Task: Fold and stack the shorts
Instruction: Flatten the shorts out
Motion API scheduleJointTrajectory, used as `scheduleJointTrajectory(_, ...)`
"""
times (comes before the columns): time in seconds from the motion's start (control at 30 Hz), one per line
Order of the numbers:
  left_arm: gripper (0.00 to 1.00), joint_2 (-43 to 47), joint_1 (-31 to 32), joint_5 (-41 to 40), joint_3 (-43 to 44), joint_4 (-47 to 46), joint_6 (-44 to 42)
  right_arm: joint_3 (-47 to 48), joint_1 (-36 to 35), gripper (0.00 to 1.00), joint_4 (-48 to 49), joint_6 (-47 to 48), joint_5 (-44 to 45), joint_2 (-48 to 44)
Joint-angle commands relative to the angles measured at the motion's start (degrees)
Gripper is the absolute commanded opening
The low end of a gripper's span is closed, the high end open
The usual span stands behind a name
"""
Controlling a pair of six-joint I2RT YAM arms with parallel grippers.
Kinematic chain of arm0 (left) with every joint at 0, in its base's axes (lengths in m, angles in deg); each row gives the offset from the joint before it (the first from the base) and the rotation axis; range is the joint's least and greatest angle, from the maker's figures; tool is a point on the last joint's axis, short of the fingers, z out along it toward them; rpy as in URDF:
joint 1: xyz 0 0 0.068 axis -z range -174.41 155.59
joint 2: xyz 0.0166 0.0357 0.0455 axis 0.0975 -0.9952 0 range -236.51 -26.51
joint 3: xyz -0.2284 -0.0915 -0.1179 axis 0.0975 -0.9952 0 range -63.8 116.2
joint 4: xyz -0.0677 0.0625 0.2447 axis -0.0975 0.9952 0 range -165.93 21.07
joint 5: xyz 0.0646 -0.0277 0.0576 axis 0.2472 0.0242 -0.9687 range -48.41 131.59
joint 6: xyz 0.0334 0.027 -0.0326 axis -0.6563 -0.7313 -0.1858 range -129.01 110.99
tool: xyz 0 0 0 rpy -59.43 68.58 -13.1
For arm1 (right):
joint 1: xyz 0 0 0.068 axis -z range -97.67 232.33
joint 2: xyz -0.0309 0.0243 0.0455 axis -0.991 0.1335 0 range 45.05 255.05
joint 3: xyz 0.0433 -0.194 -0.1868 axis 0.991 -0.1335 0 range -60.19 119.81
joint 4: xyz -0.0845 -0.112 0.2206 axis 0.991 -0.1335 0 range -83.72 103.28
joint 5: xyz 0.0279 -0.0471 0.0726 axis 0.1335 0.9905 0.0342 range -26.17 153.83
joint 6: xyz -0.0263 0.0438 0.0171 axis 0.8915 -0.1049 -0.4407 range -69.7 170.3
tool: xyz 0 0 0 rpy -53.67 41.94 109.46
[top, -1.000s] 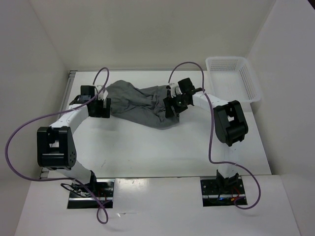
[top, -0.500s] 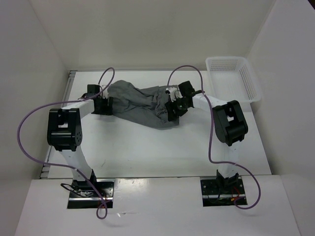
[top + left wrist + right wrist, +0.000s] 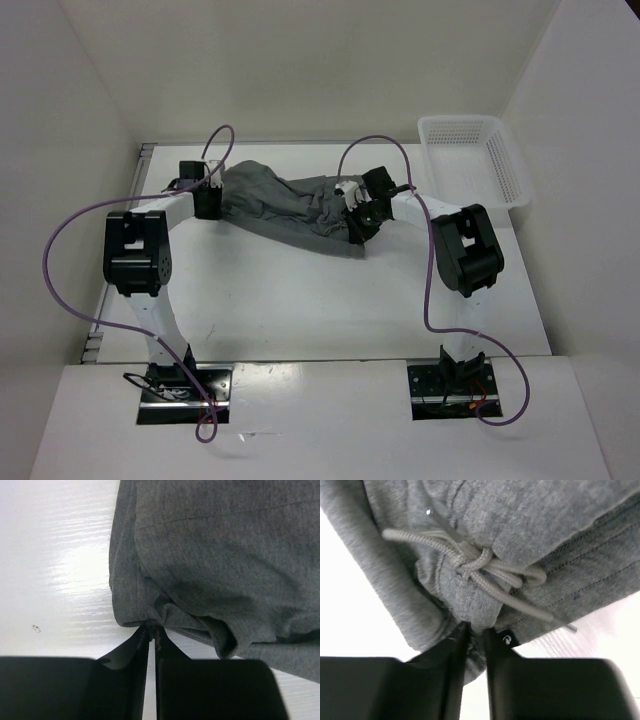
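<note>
Shorts (image 3: 285, 205) lie bunched on the worktop (image 3: 300, 300), and I'd judge them soft, light and floppy. Left end effector (image 3: 151, 630) pinches an edge fold; right end effector (image 3: 475, 630) clamps cloth just under the drawstring (image 3: 480, 562) knot. Both look like sound holds.

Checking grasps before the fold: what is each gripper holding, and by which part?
Both hold the shorts: left gripper pinches a bunched edge fold; right gripper pinches the waistband beside the drawstring knot.

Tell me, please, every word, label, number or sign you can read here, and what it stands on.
No readable text anywhere.
The shorts and the white basket: no print or label visible.
Tiny round mark on a finger of the right gripper: too small to read.
</note>
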Motion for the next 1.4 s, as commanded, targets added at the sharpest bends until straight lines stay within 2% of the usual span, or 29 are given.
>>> scheduleJointTrajectory(0.0, 0.09, -0.8, -0.4, 0.3, 2.1, -1.5, -0.2, -1.2, -0.3, 0.15, -3.3, 1.6, 2.1, -1.8)
scheduleJointTrajectory(0.03, 0.0, -0.8, -0.4, 0.3, 2.1, -1.5, -0.2, -0.7, -0.3, 0.03, -3.3, 1.6, 2.8, -2.5)
scheduleJointTrajectory(0.07, 0.0, -0.8, -0.4, 0.3, 2.1, -1.5, -0.2, 0.1, -0.3, 0.0, -3.3, 1.6, 2.8, -2.5)
scheduleJointTrajectory(0.2, 0.0, 3.9, -1.0, 2.1, 3.2, 3.5, -0.2, 7.0, -0.3, 0.0, -5.4, 0.9, 3.3, -4.5)
scheduleJointTrajectory(0.3, 0.0, 9.2, -2.9, 3.9, 8.9, 10.1, -0.2, 17.5, -0.3, 0.0, -7.4, -1.5, 1.4, -5.3)
scheduleJointTrajectory(0.33, 0.0, 10.2, -3.5, 3.9, 11.3, 12.0, -0.2, 23.8, -0.3, 0.0, -8.0, -2.1, 0.7, -5.3)
scheduleJointTrajectory(0.43, 0.0, 16.4, -6.0, 5.2, 21.9, 20.0, -0.2, 36.0, 2.6, 0.0, -8.8, -6.1, -2.2, -5.3)
scheduleJointTrajectory(0.5, 0.0, 19.6, -6.0, 5.2, 22.6, 21.9, -0.2, 40.8, 4.0, 0.0, -9.4, -7.6, -3.6, -5.3)
scheduleJointTrajectory(0.6, 0.0, 27.4, -6.0, 5.2, 19.9, 25.1, -0.2, 38.7, 4.8, 0.0, -10.6, -5.8, -3.6, -9.1)
scheduleJointTrajectory(0.67, 0.0, 33.7, -5.4, 5.7, 14.3, 27.5, -0.2, 35.2, 4.8, 0.0, -12.0, -4.2, -3.6, -13.3)
scheduleJointTrajectory(0.8, 0.0, 46.4, -3.7, 4.4, -1.2, 31.4, -0.2, 20.6, 4.8, 0.0, -14.6, 2.3, -4.9, -22.0)
scheduleJointTrajectory(0.83, 0.0, 48.3, -3.7, 4.4, -1.2, 32.3, -0.2, 18.1, 4.8, 0.0, -15.2, 3.8, -4.9, -23.3)
scheduleJointTrajectory(0.97, 0.0, 55.3, -2.3, 3.9, -11.4, 39.0, -0.2, 2.5, 4.8, 0.0, -18.1, 11.1, -2.4, -28.3)
scheduleJointTrajectory(1.0, 0.0, 56.6, -0.6, 5.1, -14.8, 42.8, -0.2, 0.1, 4.8, 0.02, -19.0, 12.9, -1.4, -29.1)
scheduleJointTrajectory(1.07, 0.13, 60.4, 0.9, 6.6, -17.1, 48.8, -0.2, -6.4, 3.2, 0.1, -23.4, 20.3, 0.4, -31.5)
scheduleJointTrajectory(1.1, 0.22, 63.0, 2.2, 9.0, -17.8, 51.0, -0.2, -8.2, 2.7, 0.24, -25.2, 22.8, 3.0, -32.2)
scheduleJointTrajectory(1.13, 0.32, 64.1, 2.2, 10.5, -17.8, 53.4, -0.2, -11.3, 2.6, 0.32, -27.1, 28.0, 4.4, -33.0)
scheduleJointTrajectory(1.17, 0.48, 65.1, 2.9, 11.6, -17.8, 57.1, -0.2, -12.3, 2.0, 0.42, -31.5, 30.7, 5.4, -33.6)
scheduleJointTrajectory(1.2, 0.53, 66.7, 2.9, 12.3, -18.3, 57.9, -0.2, -13.3, 2.0, 0.62, -33.3, 32.5, 6.4, -34.3)
scheduleJointTrajectory(1.23, 0.56, 66.8, 2.9, 12.3, -18.3, 58.4, -0.2, -13.9, 2.0, 0.69, -34.9, 33.7, 7.9, -34.3)
scheduleJointTrajectory(1.33, 0.61, 65.1, 2.9, 9.3, -18.3, 56.7, -0.2, -13.0, 2.0, 0.85, -38.7, 35.2, 8.9, -34.3)
scheduleJointTrajectory(1.37, 0.62, 63.8, 2.9, 8.4, -18.3, 53.7, -0.2, -12.0, 2.0, 0.86, -38.7, 35.2, 8.9, -34.3)
